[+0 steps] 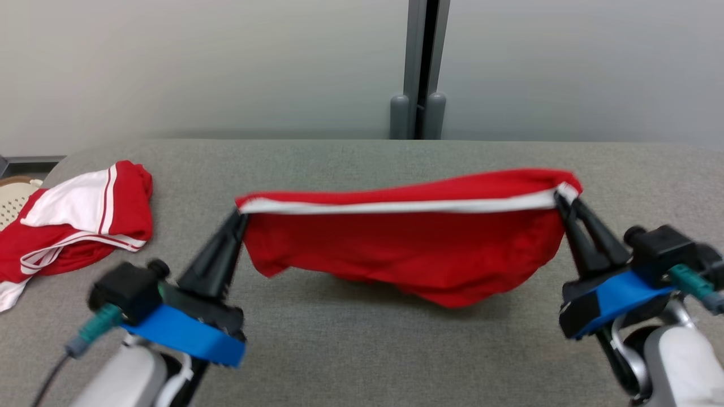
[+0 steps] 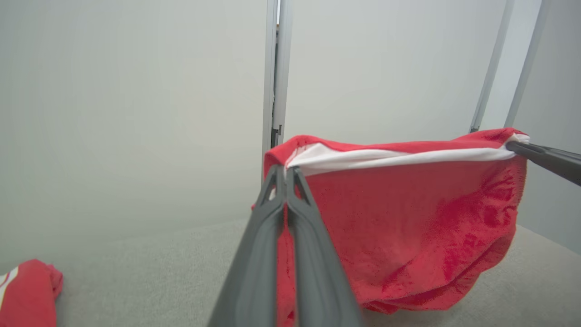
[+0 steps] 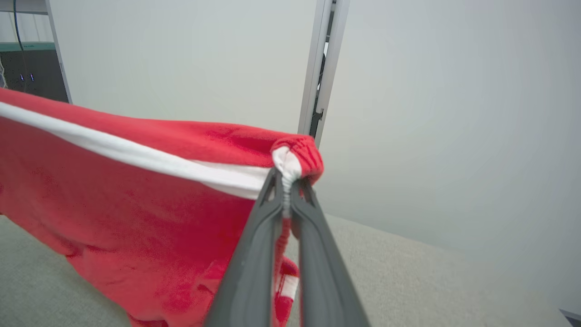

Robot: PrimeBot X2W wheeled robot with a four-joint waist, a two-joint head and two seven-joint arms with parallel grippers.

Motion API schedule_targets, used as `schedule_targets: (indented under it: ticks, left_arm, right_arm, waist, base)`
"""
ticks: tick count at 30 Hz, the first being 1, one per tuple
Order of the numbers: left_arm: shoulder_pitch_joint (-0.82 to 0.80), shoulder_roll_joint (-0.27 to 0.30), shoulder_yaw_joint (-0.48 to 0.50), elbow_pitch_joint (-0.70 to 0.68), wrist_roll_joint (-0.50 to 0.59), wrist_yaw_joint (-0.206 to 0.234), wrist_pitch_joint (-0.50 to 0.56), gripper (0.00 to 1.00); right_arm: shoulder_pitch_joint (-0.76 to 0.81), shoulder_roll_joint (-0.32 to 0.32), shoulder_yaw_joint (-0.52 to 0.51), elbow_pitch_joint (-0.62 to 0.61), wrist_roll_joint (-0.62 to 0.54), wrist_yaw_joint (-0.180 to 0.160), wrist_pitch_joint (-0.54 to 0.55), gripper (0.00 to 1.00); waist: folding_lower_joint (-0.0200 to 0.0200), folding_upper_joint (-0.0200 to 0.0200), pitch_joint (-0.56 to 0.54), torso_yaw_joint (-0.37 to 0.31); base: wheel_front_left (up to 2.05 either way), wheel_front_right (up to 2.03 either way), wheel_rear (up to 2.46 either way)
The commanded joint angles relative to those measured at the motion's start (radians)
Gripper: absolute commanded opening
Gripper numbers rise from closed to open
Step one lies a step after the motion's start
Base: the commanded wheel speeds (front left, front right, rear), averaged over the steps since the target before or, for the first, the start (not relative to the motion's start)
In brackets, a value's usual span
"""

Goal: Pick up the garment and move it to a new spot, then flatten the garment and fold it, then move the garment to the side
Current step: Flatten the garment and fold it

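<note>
Garment point(image 1: 407, 249) hangs, gripped by left fingers point(image 1: 218, 254) and right fingers point(image 1: 585, 237); one second garment point(image 1: 85, 220) lies apart.

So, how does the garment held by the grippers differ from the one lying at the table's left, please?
The held garment stretches between the left gripper and right gripper; the lying garment sits crumpled on the table. Held garment: one thin white band; lying garment: broad white panels. Both are red.

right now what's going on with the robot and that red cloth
The robot holds a red garment stretched between its two grippers: the left gripper is shut on one end of the white-trimmed edge, the right gripper on the other. It hangs over the grey table, not yet flattened. Another red and white garment lies crumpled at the table's left.
</note>
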State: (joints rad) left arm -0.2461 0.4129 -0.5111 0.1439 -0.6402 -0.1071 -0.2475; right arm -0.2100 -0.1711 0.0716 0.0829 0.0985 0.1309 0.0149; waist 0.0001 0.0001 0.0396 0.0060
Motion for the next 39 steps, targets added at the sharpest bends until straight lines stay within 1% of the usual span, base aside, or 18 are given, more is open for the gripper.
schedule_targets:
  ticks: [1, 6, 7, 8, 9, 12, 15, 19, 23, 29, 32, 36, 39]
  left_arm:
    - [-0.039, 0.034, 0.019, -0.044, 0.02, 0.014, 0.009, 0.0]
    - [-0.143, 0.138, 0.071, -0.23, 0.074, 0.041, 0.086, 0.0]
    - [-0.168, 0.156, 0.078, -0.266, 0.081, 0.043, 0.107, 0.0]
    - [-0.216, 0.183, 0.093, -0.335, 0.088, 0.049, 0.154, 0.0]
    - [-0.239, 0.196, 0.099, -0.364, 0.089, 0.047, 0.179, 0.0]
    - [-0.303, 0.216, 0.107, -0.42, 0.08, 0.045, 0.243, 0.0]
    - [-0.364, 0.22, 0.107, -0.419, 0.064, 0.037, 0.29, 0.0]
    - [-0.444, 0.211, 0.094, -0.345, 0.045, 0.018, 0.321, 0.0]
    - [-0.56, 0.193, 0.089, -0.23, 0.05, 0.002, 0.319, 0.0]
    - [-0.788, 0.15, 0.09, -0.029, 0.073, -0.011, 0.272, 0.0]
    - [-0.871, 0.121, 0.064, 0.06, 0.098, -0.017, 0.24, 0.0]
    - [-0.896, 0.079, 0.024, 0.166, 0.107, -0.018, 0.183, 0.0]
    - [-0.858, 0.05, -0.026, 0.237, 0.119, -0.022, 0.139, 0.0]
  right_arm:
    - [-0.022, -0.011, -0.013, -0.044, -0.01, 0.0, -0.005, 0.0]
    - [-0.069, -0.019, -0.041, -0.204, -0.028, 0.0, 0.019, 0.0]
    - [-0.08, -0.019, -0.043, -0.235, -0.03, 0.0, 0.026, 0.0]
    - [-0.099, -0.02, -0.046, -0.291, -0.027, 0.0, 0.045, 0.0]
    - [-0.107, -0.02, -0.046, -0.315, -0.023, 0.0, 0.056, 0.0]
    - [-0.131, -0.014, -0.045, -0.362, -0.008, 0.0, 0.095, 0.0]
    - [-0.165, -0.013, -0.038, -0.358, 0.009, 0.0, 0.126, 0.0]
    - [-0.26, 0.003, -0.018, -0.263, 0.033, 0.0, 0.139, 0.0]
    - [-0.42, 0.024, 0.015, -0.11, 0.029, 0.0, 0.109, 0.0]
    - [-0.711, 0.067, 0.013, 0.141, -0.05, 0.0, 0.02, 0.0]
    - [-0.81, 0.084, 0.002, 0.258, -0.089, 0.0, -0.02, 0.0]
    - [-0.86, 0.101, -0.007, 0.407, -0.133, 0.0, -0.074, 0.0]
    - [-0.827, 0.109, 0.0, 0.509, -0.149, 0.0, -0.125, 0.0]
  waist:
    - [-0.0001, -0.0001, -0.011, -0.009]
    - [-0.0001, -0.0001, -0.026, -0.023]
    - [-0.0001, -0.0001, -0.026, -0.026]
    - [-0.0001, -0.0001, -0.022, -0.031]
    - [-0.0001, -0.0001, -0.019, -0.033]
    - [-0.0001, -0.0001, 0.002, -0.038]
    - [-0.0001, -0.0001, 0.045, -0.043]
    - [-0.0001, -0.0001, 0.123, -0.053]
    - [-0.0001, -0.0001, 0.207, -0.062]
    - [-0.0001, -0.0001, 0.321, -0.062]
    - [-0.0001, -0.0001, 0.371, -0.054]
    - [-0.0001, -0.0001, 0.428, -0.04]
    - [-0.0001, -0.0001, 0.45, -0.032]
  base:
    - [0.0, 0.0, 0.0]
    - [0.0, 0.0, 0.0]
    - [0.0, 0.0, 0.0]
    - [0.0, 0.0, 0.0]
    - [0.0, 0.0, 0.0]
    - [0.0, 0.0, 0.0]
    - [0.0, 0.0, 0.0]
    - [0.0, 0.0, 0.0]
    - [0.0, 0.0, 0.0]
    - [0.0, 0.0, 0.0]
    - [0.0, 0.0, 0.0]
    - [0.0, 0.0, 0.0]
    - [0.0, 0.0, 0.0]
